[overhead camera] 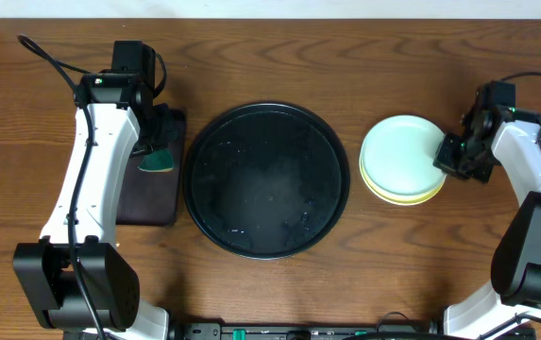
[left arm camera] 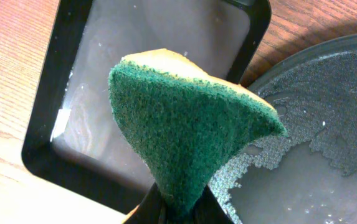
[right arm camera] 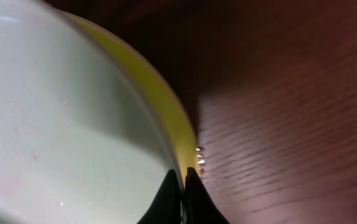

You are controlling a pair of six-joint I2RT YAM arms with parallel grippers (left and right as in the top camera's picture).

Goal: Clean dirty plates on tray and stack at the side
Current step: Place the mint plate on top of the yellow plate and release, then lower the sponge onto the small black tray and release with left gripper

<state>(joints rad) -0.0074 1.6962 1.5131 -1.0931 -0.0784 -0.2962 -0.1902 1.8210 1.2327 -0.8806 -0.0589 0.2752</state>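
The large round glossy black tray (overhead camera: 266, 179) sits in the middle of the wooden worktop (overhead camera: 346, 57). No plate lies on it. Its floor is wet, with a thin film and beads of water showing in the left wrist view.

Just right of it, towards the worktop's right edge and apart from its rim, the round shallow plastic plates (overhead camera: 397, 156) lie stacked. A pale mint-green one is on top and the rim of a pale yellow one shows beneath. The top face looks nearly clean, with only faint pinkish traces in the right wrist view.

The right tool (overhead camera: 447, 157) is at the stack's right rim. Its fingers (right arm camera: 169, 196) are drawn almost together with the rim in the thin slit between them. Which plate they pinch cannot be told.

Towards the left edge, the left tool (overhead camera: 154, 151) is clamped on a folded sponge (left arm camera: 184, 130) of green scouring pad on yellow foam. It hangs over a smaller rectangular black tray (left arm camera: 41, 149) that lies beside the round one.
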